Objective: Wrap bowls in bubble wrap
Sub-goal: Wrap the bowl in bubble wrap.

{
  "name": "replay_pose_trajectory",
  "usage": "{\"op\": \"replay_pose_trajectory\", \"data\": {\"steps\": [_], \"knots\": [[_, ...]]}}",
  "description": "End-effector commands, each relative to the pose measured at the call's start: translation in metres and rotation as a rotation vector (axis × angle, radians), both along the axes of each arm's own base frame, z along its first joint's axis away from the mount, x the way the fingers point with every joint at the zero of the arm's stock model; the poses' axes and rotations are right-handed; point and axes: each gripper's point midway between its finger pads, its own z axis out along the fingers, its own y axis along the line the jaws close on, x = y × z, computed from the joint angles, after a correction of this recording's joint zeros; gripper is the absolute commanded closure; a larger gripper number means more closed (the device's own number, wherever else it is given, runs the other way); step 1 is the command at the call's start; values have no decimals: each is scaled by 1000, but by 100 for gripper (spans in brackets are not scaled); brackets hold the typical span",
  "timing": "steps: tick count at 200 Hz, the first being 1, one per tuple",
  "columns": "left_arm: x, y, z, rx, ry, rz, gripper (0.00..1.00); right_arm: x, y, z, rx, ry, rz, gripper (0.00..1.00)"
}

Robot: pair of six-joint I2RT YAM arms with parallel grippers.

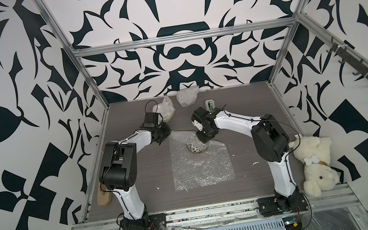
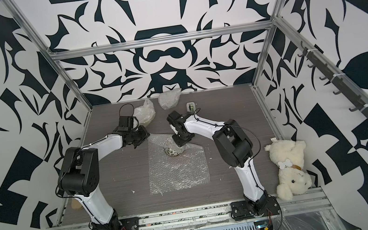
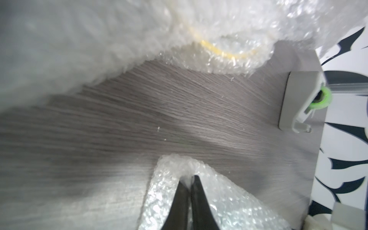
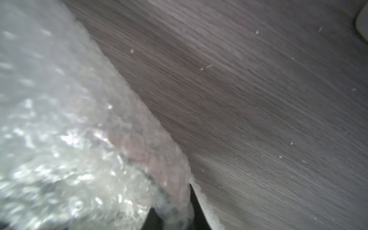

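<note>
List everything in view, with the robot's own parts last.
clear bubble wrap sheet: one, transparent, flat at the table's centre
black-and-white floral ceramic bowl: one, on the sheet's far part
bubble-wrapped bundles: two, clear, near the table's far edge; a yellow ring shows through one in the left wrist view
white tape dispenser: one, green roll, far side, right of the bundles
cream plush bear: one, lying beside the right arm
tan flat oval object: one, at the table's left edge, behind the left arm
grey wood-grain table: one
left gripper: black, shut on the sheet's far left corner
right gripper: black, at the sheet's edge by the bowl; grip unclear
</note>
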Motion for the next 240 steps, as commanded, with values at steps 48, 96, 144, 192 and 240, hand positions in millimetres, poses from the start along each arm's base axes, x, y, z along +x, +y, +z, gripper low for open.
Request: {"op": "replay_pose_trajectory", "data": {"steps": [48, 96, 144, 192, 240], "knots": [[-24, -17, 54, -130, -39, -79, 100, 5, -7, 3, -28, -43, -43, 100], [-66, -58, 64, -260, 65, -176, 100, 4, -1, -10, -13, -1, -57, 100], [-93, -110, 78, -378, 84, -261, 100, 5, 8, -9, 62, 29, -87, 100], [-107, -139, 57, -376, 129, -299, 100, 4, 14, -7, 142, 63, -115, 100], [-130, -165, 15, -352, 215, -347, 100, 3, 20, -7, 242, 116, -173, 100]]}}
